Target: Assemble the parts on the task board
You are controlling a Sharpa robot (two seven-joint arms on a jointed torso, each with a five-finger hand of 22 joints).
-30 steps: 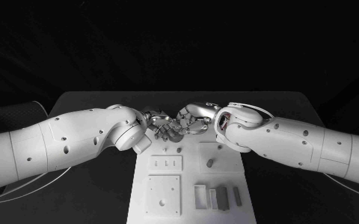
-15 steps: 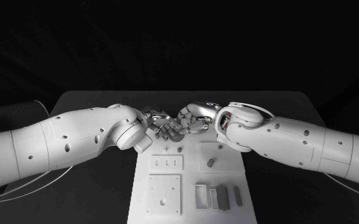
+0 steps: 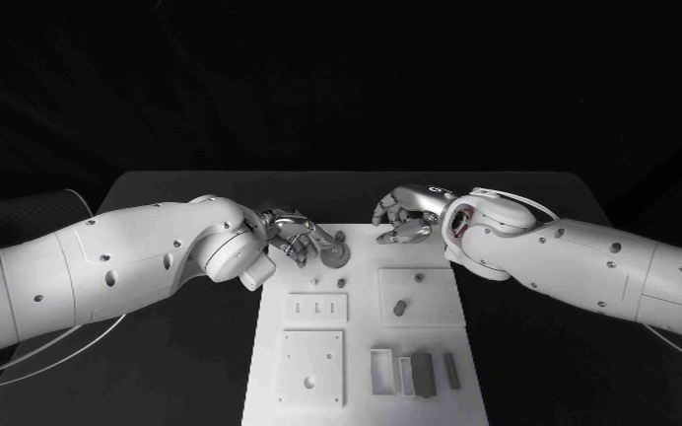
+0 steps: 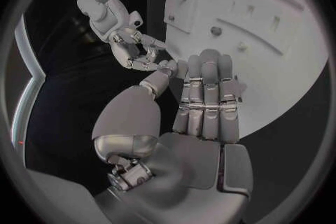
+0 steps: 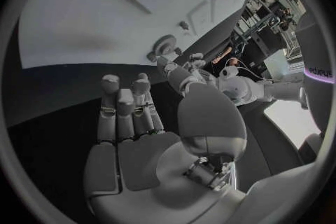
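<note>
The white task board (image 3: 363,347) lies lengthwise in the middle of the table. At its far end a round grey part (image 3: 334,247) lies on the board at my left hand's fingertips. That part also shows beside the straight fingers of my left hand (image 4: 203,106) as a toothed disc (image 4: 234,88), and in the right wrist view as a ring (image 5: 166,45) at the left hand's (image 5: 183,75) tips. My right hand (image 3: 405,219) hangs apart to the right over the board's far corner. Its palm (image 5: 133,140) is bare and its fingers are apart.
On the board sit a slotted plate (image 3: 315,308), a plate with holes (image 3: 310,357) and a plate bearing a short grey peg (image 3: 399,308). Several grey bars (image 3: 412,372) lie at the near right. Black table surrounds the board.
The two hands were pressed together at the board's far end. Now the right hand has drawn back to the right, empty, and the round part rests on the board by the left hand.
</note>
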